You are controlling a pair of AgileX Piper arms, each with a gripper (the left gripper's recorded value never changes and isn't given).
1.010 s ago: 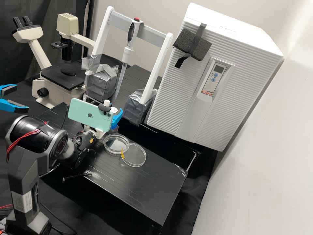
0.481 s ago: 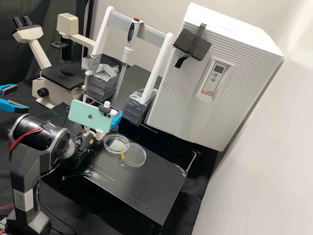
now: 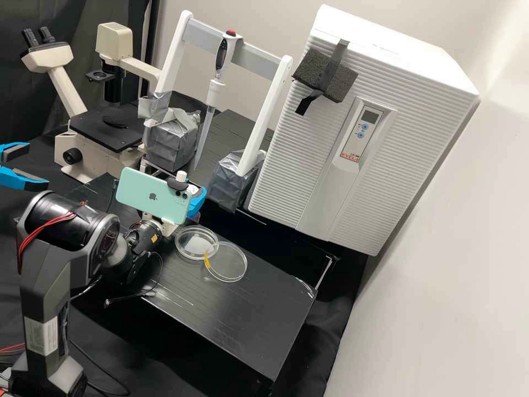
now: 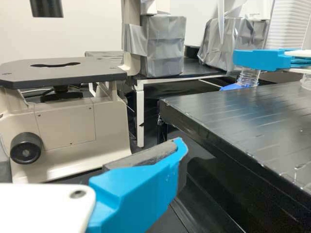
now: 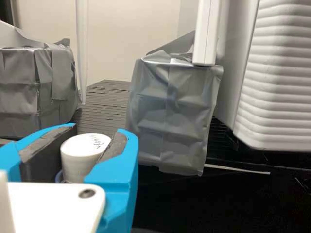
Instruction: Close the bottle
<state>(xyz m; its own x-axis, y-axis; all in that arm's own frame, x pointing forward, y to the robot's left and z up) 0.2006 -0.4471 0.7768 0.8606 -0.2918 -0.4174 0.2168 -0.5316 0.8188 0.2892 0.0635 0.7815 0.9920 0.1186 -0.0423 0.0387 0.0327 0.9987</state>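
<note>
A white cap sits between the two blue fingers of my right gripper, which is shut on it. In the left wrist view, that gripper hovers at the far end of the raised black platform, right over a clear bottle standing there. In the high view, a mint-green phone mounted on the wrist hides most of the right gripper. My left gripper is at the far left edge of the bench, open with nothing in it, well away from the bottle.
A beige microscope stands at the back left. Behind the platform is a white stand on grey taped blocks holding a pipette. A large white ribbed machine is on the right. Two clear petri dishes lie on the black platform.
The right arm's elbow joint has shifted slightly rightward and up, and its gripper with the phone has settled a little lower. The left gripper has not moved.
</note>
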